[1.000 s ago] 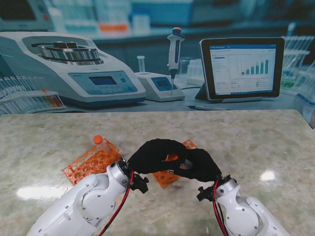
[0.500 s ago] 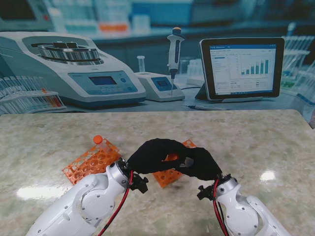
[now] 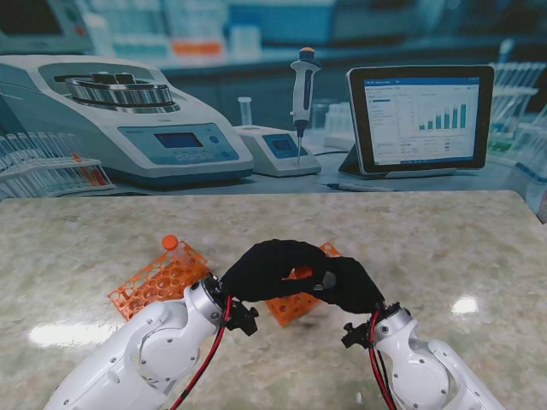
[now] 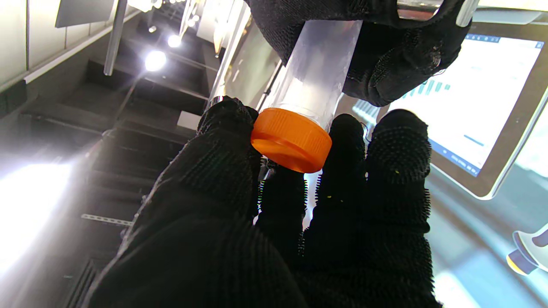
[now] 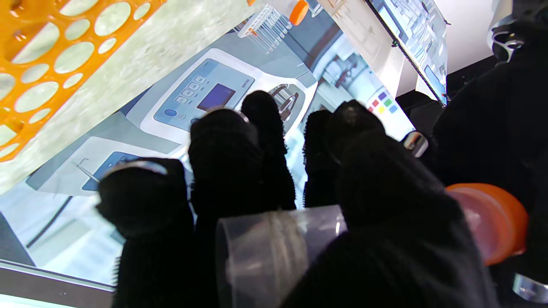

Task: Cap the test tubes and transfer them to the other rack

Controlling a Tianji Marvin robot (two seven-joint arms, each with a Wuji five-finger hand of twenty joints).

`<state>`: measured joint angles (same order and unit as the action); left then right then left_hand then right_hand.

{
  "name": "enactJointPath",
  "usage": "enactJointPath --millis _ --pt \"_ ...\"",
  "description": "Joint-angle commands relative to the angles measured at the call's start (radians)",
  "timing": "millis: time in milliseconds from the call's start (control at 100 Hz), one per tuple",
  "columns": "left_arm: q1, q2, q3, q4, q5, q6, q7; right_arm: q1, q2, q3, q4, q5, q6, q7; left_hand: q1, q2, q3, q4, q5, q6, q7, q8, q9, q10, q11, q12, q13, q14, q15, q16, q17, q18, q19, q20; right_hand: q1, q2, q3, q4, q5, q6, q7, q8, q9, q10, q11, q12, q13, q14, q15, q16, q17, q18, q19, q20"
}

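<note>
All views reveal tube [image 4: 317, 68], cap [image 4: 291, 139].

A marbled table [image 3: 444, 248] is seen, with two orange racks [image 3: 158, 279] [image 3: 295, 301] laid side by side on it.

Stand cam looks down from above shoulders at table [image 3: 444, 248], arms at near corners. Both wrist cams sit v. close behind fingers, tilted toward backdrop. All 3 share the tube [image 4: 314, 72] w/ cap [image 4: 291, 139] between the hands; right wrist cam also catches rack [image 5: 38, 55].
</note>
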<state>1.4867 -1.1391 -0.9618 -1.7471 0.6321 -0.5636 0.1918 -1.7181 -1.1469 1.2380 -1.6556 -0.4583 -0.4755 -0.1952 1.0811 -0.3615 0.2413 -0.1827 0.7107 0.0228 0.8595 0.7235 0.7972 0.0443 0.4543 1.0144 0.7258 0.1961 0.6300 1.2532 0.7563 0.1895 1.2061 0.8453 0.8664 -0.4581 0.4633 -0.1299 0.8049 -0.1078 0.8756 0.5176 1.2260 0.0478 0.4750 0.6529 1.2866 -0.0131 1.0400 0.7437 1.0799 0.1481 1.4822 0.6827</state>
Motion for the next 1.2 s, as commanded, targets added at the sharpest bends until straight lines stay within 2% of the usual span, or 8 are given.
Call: enactJointPath --millis 0,320,520,620,920,1070,1130,1190 --pt "0.006 0.004 0.001 -0.013 -0.002 -0.004 -0.011 -0.005 -0.001 -0.001 -0.002 -0.002 0.016 -0.005 0.21 0.16 0.394 0.053 0.121 -0.087 0.164 0.039 0.006 -0.017 0.003 -0.009 0.08 -0.184 0.071 0.005 0.0 -0.014 -0.005 0.03 0.093 0.182 0.039 -0.04 -0.029 0.023 0.024 0.026 0.04 0.02 0.008 -0.015 0.031 -0.013 0.035 0.018 0.019 0.008 0.041 0.013" --pt "0.006 0.011 -0.004 -0.016 -0.018 0.016 -0.047 0.0 -0.006 -0.008 0.004 -0.027 0.021 -0.041 0.21 0.162 0.23 0.09 0.043 -0.065 -0.124 -0.166 -0.043 0.003 -0.137 -0.107 0.049 -0.142 -0.07 -0.068 -0.095 -0.052 -0.012 0.031 -0.024 0.179 0.217 -0.086 0.008 0.02 0.005 0.1 0.119 -0.007 0.005 -0.049 0.035 -0.083 0.144 0.054 0.045 -0.058 0.133 0.047" --pt "0.003 0.012 -0.006 -0.016 -0.01 0.019 -0.048 0.0 -0.006 -0.008 0.005 -0.035 0.014 -0.043 0.19 0.166 -0.145 0.182 -0.051 -0.079 -0.274 -0.288 -0.108 0.012 -0.201 -0.164 -0.042 -0.14 -0.111 -0.229 -0.214 -0.016 -0.013 0.054 -0.041 0.173 0.227 -0.091 0.021 0.004 0.003 0.112 0.131 -0.009 0.0 -0.056 0.036 -0.091 0.162 0.06 0.05 -0.068 0.148 0.051" --pt "0.002 0.014 -0.009 -0.017 -0.006 0.023 -0.055 -0.001 -0.005 -0.006 0.004 -0.036 0.008 -0.041 0.095 0.135 -0.191 0.18 -0.084 -0.084 -0.323 -0.283 -0.167 0.006 -0.164 -0.411 -0.092 -0.129 -0.133 -0.313 -0.288 0.018 -0.044 0.061 -0.045 0.167 0.226 -0.093 0.023 -0.001 0.001 0.112 0.134 -0.009 -0.002 -0.058 0.035 -0.092 0.166 0.061 0.051 -0.071 0.152 0.051" --pt "-0.009 0.022 -0.006 -0.003 -0.015 0.028 -0.093 -0.006 -0.004 -0.003 0.001 -0.041 -0.008 -0.04 -0.035 0.075 -0.214 0.171 -0.108 -0.127 -0.348 -0.236 -0.19 -0.002 -0.19 -0.452 -0.124 -0.11 -0.187 -0.359 -0.347 0.048 -0.174 -0.017 -0.045 0.16 0.218 -0.092 0.026 -0.009 0.0 0.104 0.136 -0.007 -0.005 -0.06 0.035 -0.093 0.175 0.063 0.053 -0.079 0.159 0.051" --pt "-0.019 0.023 0.001 0.005 -0.002 0.029 -0.093 -0.009 -0.003 -0.001 -0.002 -0.043 -0.015 -0.039 0.052 0.027 -0.102 0.167 -0.105 -0.147 -0.327 -0.247 -0.182 -0.017 -0.181 -0.454 -0.083 -0.157 -0.154 -0.343 -0.291 0.011 -0.155 -0.07 -0.042 0.158 0.211 -0.09 0.025 -0.014 0.001 0.099 0.138 -0.009 -0.005 -0.06 0.035 -0.093 0.178 0.064 0.053 -0.079 0.161 0.05" --pt "-0.021 0.024 0.003 0.006 0.002 0.03 -0.093 -0.011 -0.003 0.0 -0.003 -0.044 -0.019 -0.039 0.128 0.033 -0.014 0.166 -0.096 -0.14 -0.311 -0.255 -0.171 -0.028 -0.172 -0.387 -0.034 -0.167 -0.162 -0.109 -0.259 -0.009 -0.13 -0.09 -0.042 0.158 0.209 -0.089 0.025 -0.014 0.002 0.098 0.138 -0.007 -0.005 -0.059 0.035 -0.093 0.178 0.064 0.053 -0.08 0.162 0.049" --pt "-0.024 0.024 0.006 0.009 0.003 0.03 -0.093 -0.013 -0.003 0.001 -0.005 -0.046 -0.022 -0.04 0.202 0.049 0.003 0.184 -0.09 -0.132 -0.297 -0.258 -0.136 -0.046 -0.186 -0.251 0.023 -0.184 -0.171 -0.059 -0.223 -0.028 -0.109 -0.1 -0.041 0.159 0.207 -0.089 0.024 -0.013 0.003 0.096 0.138 -0.009 -0.004 -0.059 0.035 -0.094 0.177 0.063 0.053 -0.081 0.162 0.049"
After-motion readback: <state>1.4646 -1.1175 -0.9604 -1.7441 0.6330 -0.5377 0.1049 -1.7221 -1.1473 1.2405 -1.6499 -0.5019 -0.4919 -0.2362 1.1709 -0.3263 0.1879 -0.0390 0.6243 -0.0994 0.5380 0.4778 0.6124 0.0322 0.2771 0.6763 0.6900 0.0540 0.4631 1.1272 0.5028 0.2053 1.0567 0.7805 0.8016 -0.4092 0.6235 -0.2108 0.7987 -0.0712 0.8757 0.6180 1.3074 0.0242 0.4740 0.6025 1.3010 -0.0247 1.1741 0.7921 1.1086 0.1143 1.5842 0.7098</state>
